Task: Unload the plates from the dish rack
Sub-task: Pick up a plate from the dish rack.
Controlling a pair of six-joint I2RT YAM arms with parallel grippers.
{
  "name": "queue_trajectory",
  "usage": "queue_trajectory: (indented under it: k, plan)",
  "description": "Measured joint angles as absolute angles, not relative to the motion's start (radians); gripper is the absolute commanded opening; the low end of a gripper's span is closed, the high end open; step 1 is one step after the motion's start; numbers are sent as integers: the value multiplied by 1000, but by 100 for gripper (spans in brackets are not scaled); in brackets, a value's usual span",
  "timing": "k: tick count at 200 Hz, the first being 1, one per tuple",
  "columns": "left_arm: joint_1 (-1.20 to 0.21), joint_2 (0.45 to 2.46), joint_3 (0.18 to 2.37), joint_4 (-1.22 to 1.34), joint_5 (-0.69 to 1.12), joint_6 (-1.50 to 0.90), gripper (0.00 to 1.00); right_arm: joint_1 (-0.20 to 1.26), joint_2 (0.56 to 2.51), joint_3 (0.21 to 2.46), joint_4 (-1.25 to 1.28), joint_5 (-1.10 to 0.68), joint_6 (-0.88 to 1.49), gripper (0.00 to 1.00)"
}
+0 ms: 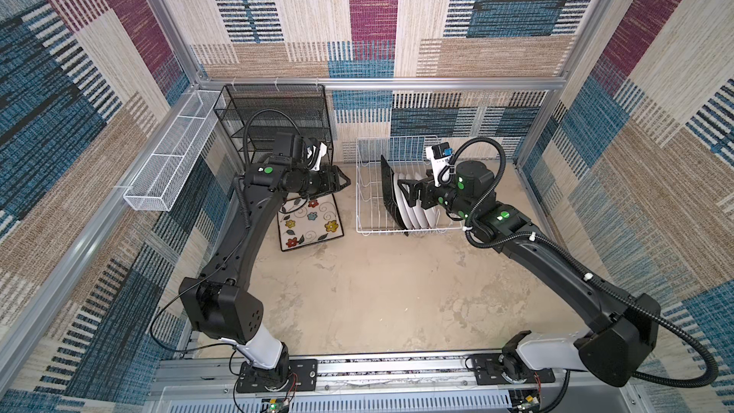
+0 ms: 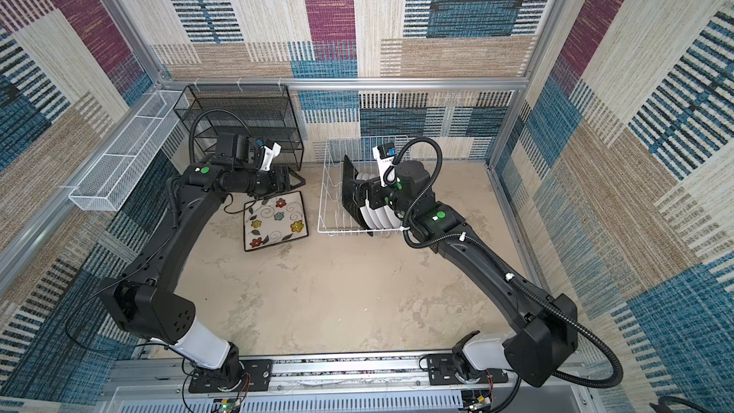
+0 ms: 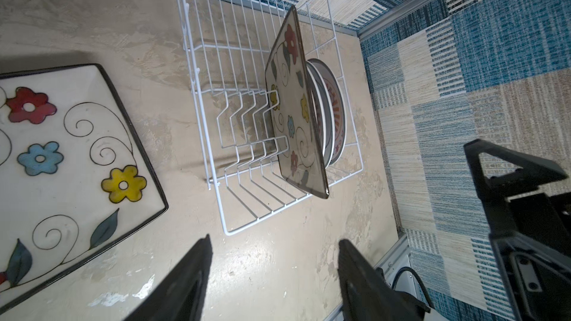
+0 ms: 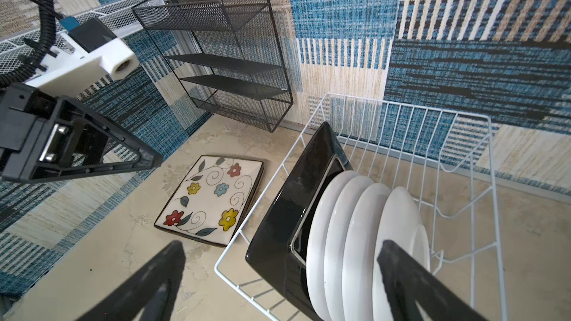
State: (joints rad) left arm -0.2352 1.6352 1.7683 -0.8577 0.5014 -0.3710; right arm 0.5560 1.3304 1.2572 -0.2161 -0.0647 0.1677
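Observation:
The white wire dish rack (image 1: 381, 232) (image 2: 323, 192) stands at the back, right of centre. In it, on edge, are a black-backed square plate (image 1: 387, 188) (image 4: 293, 196) (image 3: 293, 112) and several white-backed round plates (image 1: 417, 212) (image 4: 355, 226) (image 3: 335, 109) behind it. A flowered square plate (image 1: 310, 226) (image 2: 276, 220) (image 3: 71, 155) (image 4: 210, 202) lies face up on the table, left of the rack. My right gripper (image 1: 405, 192) (image 4: 281, 243) hangs open just above the racked plates, touching none. Above the flat plate's far edge my left gripper (image 1: 343, 183) (image 3: 275, 240) is open and empty.
A black mesh shelf unit (image 1: 274, 121) (image 4: 234, 66) stands against the back wall, left of the rack. A long white mesh basket (image 1: 167, 164) hangs on the left wall. Carpeted walls close in three sides. Upright tines (image 3: 247, 137) fill the rack's left half.

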Motion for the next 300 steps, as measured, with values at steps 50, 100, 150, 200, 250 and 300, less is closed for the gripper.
queue_trajectory:
  k: [50, 100, 150, 200, 250, 300]
  plan:
    - [-339, 1748, 1872, -857, 500, -390, 65, 508, 1297, 1201, -246, -132, 220, 100]
    - [-443, 1881, 1959, -858, 469, -417, 58, 444, 1253, 1156, -262, -160, 234, 100]
    - [-494, 2018, 2055, -861, 401, -442, 39, 411, 1230, 1143, -282, -165, 233, 100]
    - [-493, 2098, 2138, -862, 365, -452, 32, 405, 1230, 1134, -289, -161, 230, 100]
    - [-494, 2151, 2156, -854, 352, -478, 26, 403, 1240, 1134, -288, -156, 230, 100]
    - [-495, 2158, 2158, -832, 378, -549, 17, 402, 1243, 1139, -281, -156, 229, 100]
